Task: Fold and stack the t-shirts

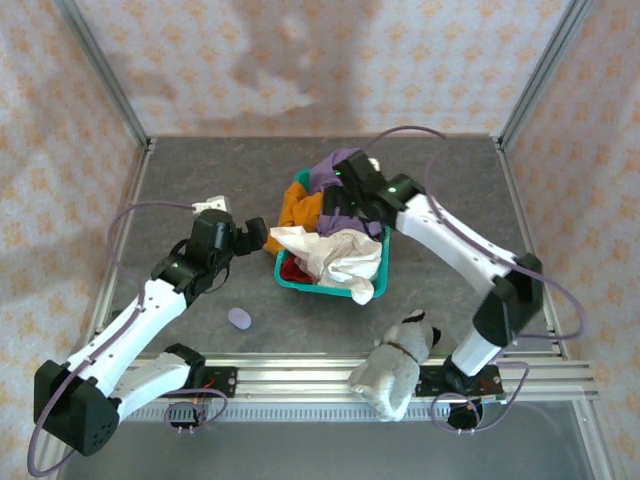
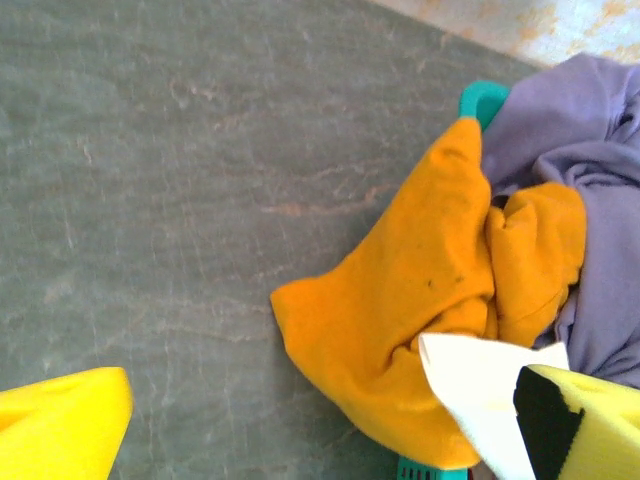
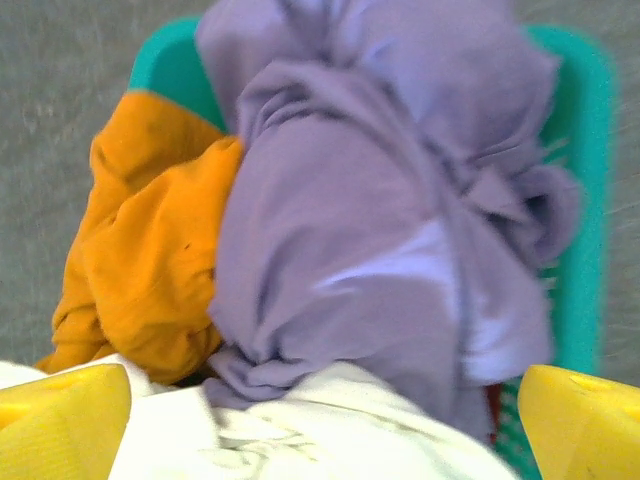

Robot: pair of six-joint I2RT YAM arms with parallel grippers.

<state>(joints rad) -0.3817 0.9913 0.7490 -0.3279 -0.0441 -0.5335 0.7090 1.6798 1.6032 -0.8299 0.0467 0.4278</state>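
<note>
A grey surface [image 1: 200, 170] walled in patterned paper carries a teal basket [image 1: 300, 286] near its middle. The t-shirts are heaped in it: purple [image 1: 335, 168] toward the far edge, orange [image 1: 297, 208] spilling over the left rim, cream-white [image 1: 340, 255] draped over the near side, red [image 1: 293, 270] underneath. The left hand [image 1: 250, 236] hangs wide open just beside the orange shirt; the right hand [image 3: 325, 425], jaws spread and empty, hovers over the pile. A plush toy [image 1: 395, 365] lies at the near edge.
</note>
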